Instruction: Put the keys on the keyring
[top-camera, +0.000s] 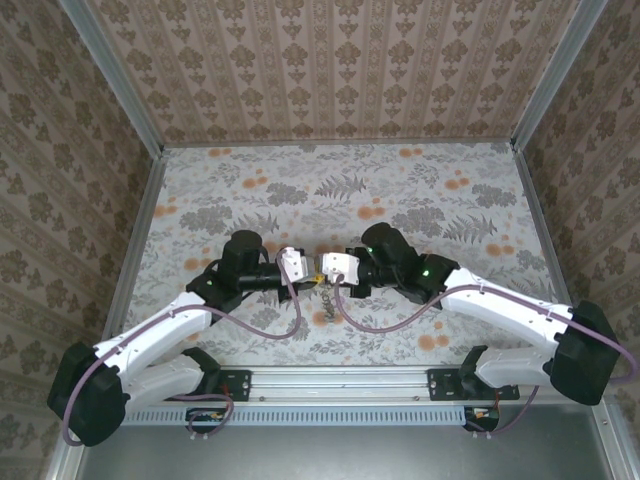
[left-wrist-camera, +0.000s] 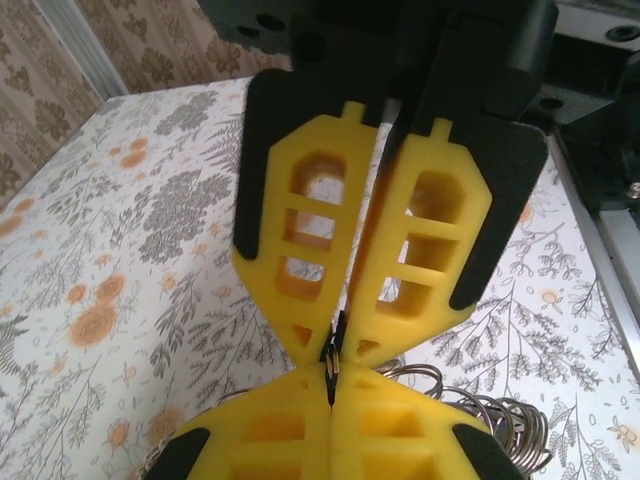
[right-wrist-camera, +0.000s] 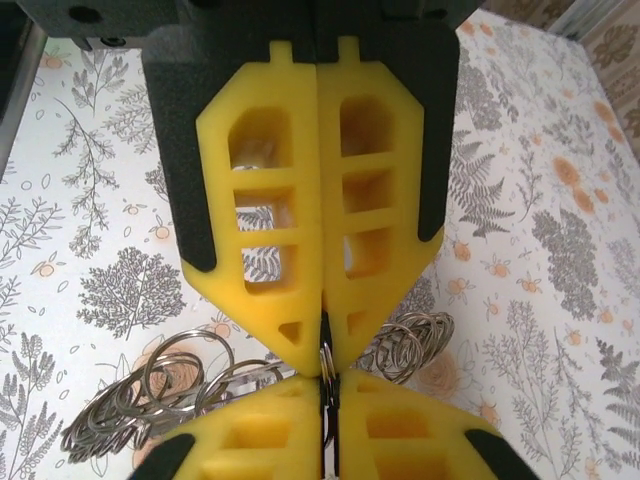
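Observation:
My two grippers meet tip to tip over the middle of the table, the left gripper (top-camera: 311, 268) facing the right gripper (top-camera: 325, 268). The keyring is a string of silver wire rings; it hangs below the tips (top-camera: 326, 300) and is bunched in the air above the cloth (right-wrist-camera: 150, 400). One ring stands edge-on between the touching tips (right-wrist-camera: 325, 358). In the left wrist view my left gripper (left-wrist-camera: 330, 388) is shut on that thin dark edge, with the right one facing it from the bottom of the picture. My right gripper (right-wrist-camera: 328, 388) is opening at the same ring. I cannot pick out the keys.
The table (top-camera: 250, 190) carries a floral cloth, and patterned walls with metal posts (top-camera: 120, 80) close it in on three sides. A rail (top-camera: 340, 380) runs along the near edge between the arm bases. More rings bunch at the right (right-wrist-camera: 410, 345).

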